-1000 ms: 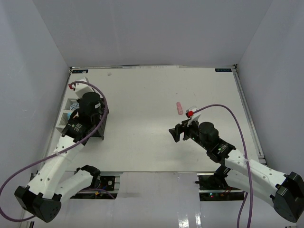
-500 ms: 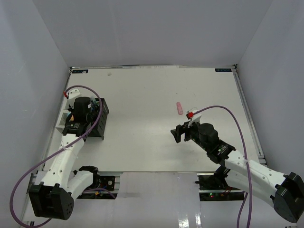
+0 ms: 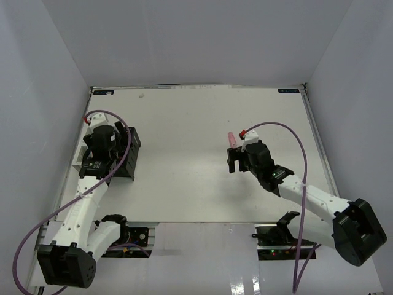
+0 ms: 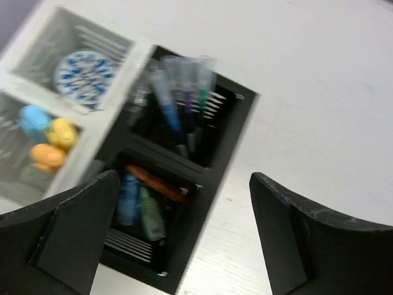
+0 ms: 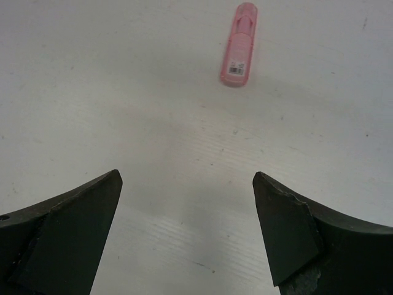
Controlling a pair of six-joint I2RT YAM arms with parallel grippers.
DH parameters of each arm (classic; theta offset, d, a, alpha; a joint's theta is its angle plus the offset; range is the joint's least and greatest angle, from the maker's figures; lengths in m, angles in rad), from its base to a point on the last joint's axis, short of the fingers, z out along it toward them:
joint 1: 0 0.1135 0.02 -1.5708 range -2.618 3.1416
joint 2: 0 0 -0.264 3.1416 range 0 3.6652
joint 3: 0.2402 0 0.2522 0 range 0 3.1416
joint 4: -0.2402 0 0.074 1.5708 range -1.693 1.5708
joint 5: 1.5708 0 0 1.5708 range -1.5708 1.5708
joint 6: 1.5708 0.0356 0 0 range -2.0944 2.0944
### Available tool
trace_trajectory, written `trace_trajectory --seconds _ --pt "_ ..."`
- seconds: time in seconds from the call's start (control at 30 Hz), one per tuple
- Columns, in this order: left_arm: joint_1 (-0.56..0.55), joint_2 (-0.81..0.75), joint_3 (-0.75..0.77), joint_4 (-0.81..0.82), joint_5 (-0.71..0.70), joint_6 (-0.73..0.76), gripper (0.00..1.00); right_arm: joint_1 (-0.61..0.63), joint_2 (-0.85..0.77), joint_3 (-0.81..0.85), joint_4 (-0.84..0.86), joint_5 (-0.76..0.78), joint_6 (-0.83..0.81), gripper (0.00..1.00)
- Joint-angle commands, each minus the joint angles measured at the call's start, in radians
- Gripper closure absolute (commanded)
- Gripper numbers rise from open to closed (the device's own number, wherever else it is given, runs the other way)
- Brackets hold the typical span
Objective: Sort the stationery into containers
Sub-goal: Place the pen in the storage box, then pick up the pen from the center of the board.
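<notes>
A pink marker [image 5: 239, 44] lies alone on the white table, a short way ahead of my right gripper [image 5: 187, 177], which is open and empty. From above, the pink marker [image 3: 231, 139] shows just beyond the right gripper [image 3: 236, 161]. My left gripper [image 4: 184, 178] hangs open and empty above the black organizer [image 4: 233, 132]. Thin pens [image 4: 184, 107] fill its far compartment. Blue, green and orange markers [image 4: 140, 200] lie in its near one. Beside it, the white tray [image 4: 116, 104] holds a blue-white roll [image 4: 86, 72] and small blue, yellow and orange pieces [image 4: 46, 136].
Both containers sit at the table's left edge, the black organizer [image 3: 130, 157] to the right of the white tray [image 3: 77, 161], with the left gripper [image 3: 104, 140] over them. Grey walls close in the table on three sides.
The left jaws have opened wide and that wrist has shifted left over the containers. The right gripper has moved up the table, closer to the pink marker.
</notes>
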Motion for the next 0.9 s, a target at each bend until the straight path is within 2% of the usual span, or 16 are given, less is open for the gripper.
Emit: trace_trajectory --seconds 0.0,0.03,0.1,0.13,0.27,0.4,0.53,0.87 --pt "0.005 -0.05 0.022 0.057 0.285 0.028 0.02 -0.062 0.088 0.105 -0.021 0.005 -0.002 0.05" --pt "0.005 -0.056 0.021 0.083 0.42 0.028 0.02 -0.074 0.113 0.127 -0.025 -0.005 -0.003 0.04" --pt "0.003 -0.06 0.022 0.101 0.559 0.016 0.02 -0.1 0.197 0.197 -0.047 -0.005 -0.008 0.04" --pt "0.003 -0.056 0.024 0.117 0.677 0.01 0.02 -0.108 0.225 0.22 -0.053 -0.004 -0.019 0.03" --pt "-0.006 -0.041 0.01 0.141 0.854 -0.015 0.02 -0.145 0.393 0.341 -0.105 -0.008 -0.033 0.0" --pt "-0.015 -0.054 -0.03 0.164 0.902 -0.039 0.02 -0.159 0.522 0.487 -0.143 -0.007 -0.04 0.1" --pt "-0.026 -0.067 -0.058 0.164 0.919 -0.05 0.02 -0.165 0.622 0.582 -0.174 0.002 -0.042 0.16" --pt "-0.044 -0.088 -0.085 0.164 0.949 -0.064 0.02 -0.188 0.785 0.693 -0.197 0.004 -0.02 0.25"
